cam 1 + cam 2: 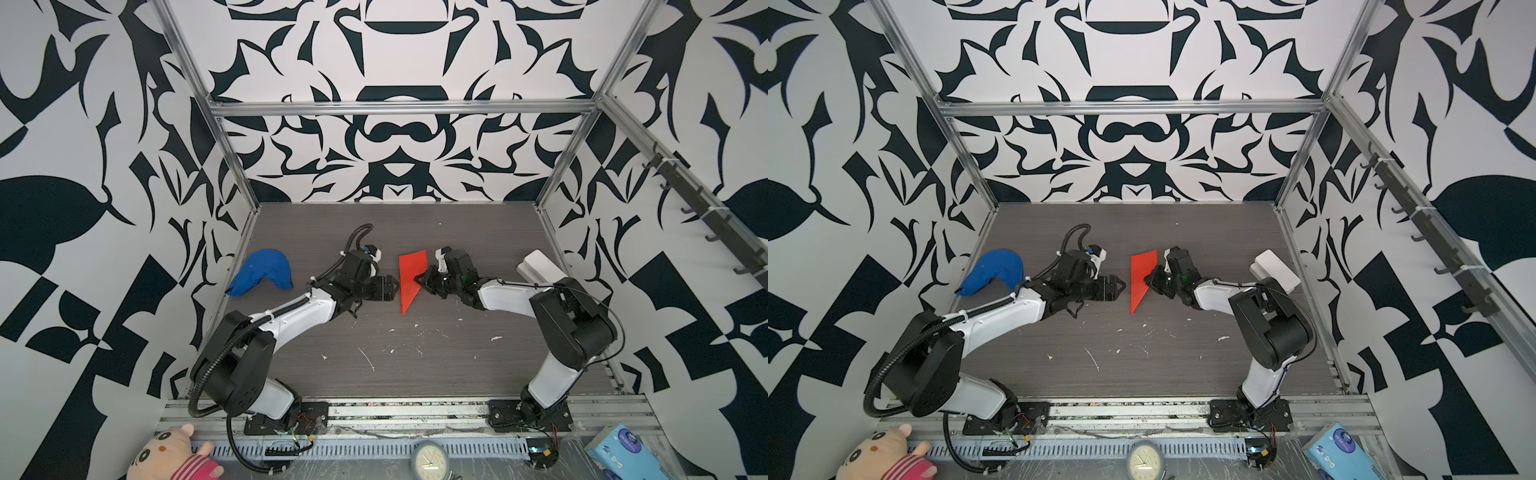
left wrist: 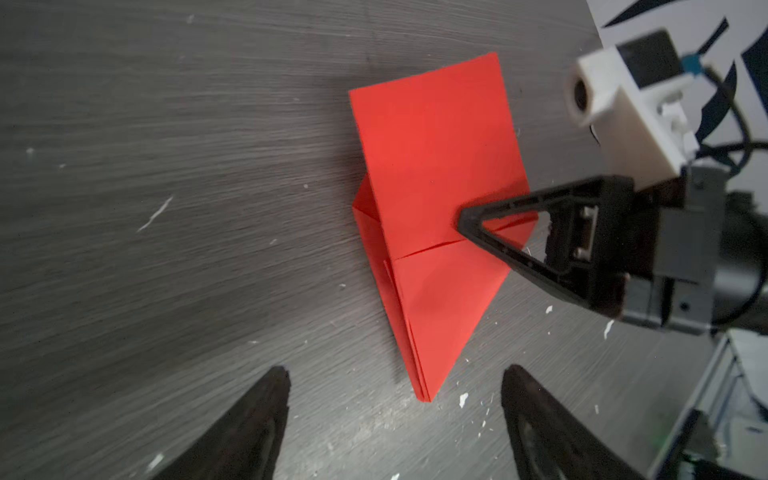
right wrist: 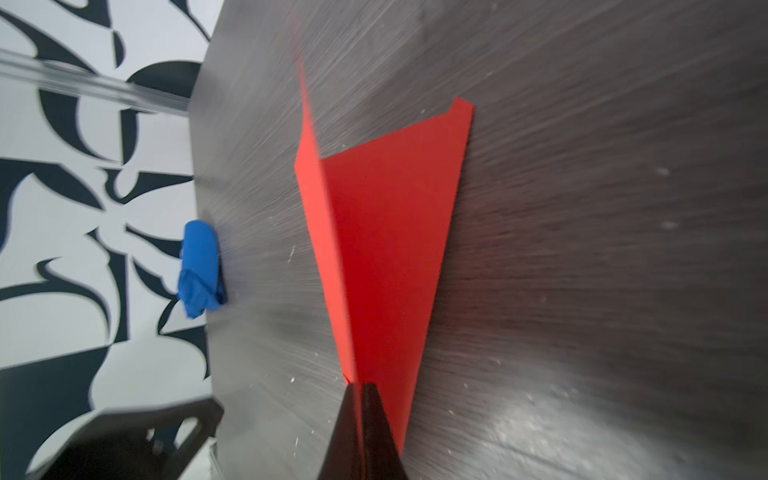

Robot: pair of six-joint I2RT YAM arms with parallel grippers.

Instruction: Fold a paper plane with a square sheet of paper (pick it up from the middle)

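Right gripper [image 1: 419, 282] pinching bright red folded paper plane [image 1: 409, 266] mid-frame, nose pointing down-frame; spread left gripper [image 1: 395, 287] hovering just left.

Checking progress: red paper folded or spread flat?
Folded: the red paper is a pointed dart with creases and layered edges, pinched by the right gripper.
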